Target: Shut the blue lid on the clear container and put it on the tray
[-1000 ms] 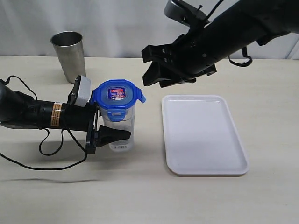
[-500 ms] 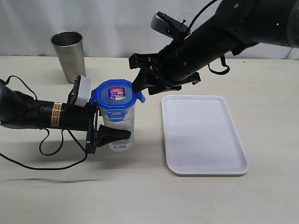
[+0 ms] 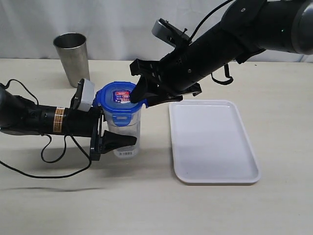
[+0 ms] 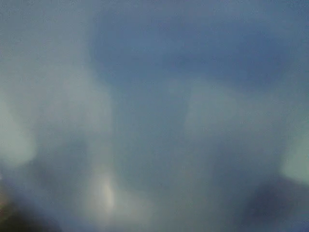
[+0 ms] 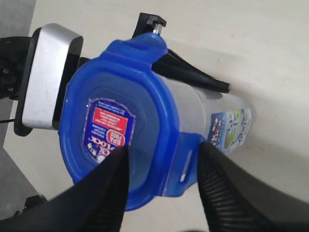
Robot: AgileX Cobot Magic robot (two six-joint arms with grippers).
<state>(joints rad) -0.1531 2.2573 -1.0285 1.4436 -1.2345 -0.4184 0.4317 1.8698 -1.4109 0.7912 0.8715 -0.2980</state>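
The clear container (image 3: 126,128) is standing upright on the table (image 3: 146,205), just left of the tray (image 3: 215,180), with bare tabletop between them; the left gripper (image 3: 128,139) is pinching its body from the side; the right gripper (image 3: 141,99) is holding its jaws spread over the blue lid (image 3: 116,102); only the right wrist view is showing the lid's flap between the fingers (image 5: 108,191); the left wrist view is showing only blur.

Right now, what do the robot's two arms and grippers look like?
Both arms are black. The left arm wears a tan striped band and a silver-white wrist box, trailing thin black cables. The right arm is bulkier, with a grey box. The left gripper and right gripper have black fingers, the right's ribbed.
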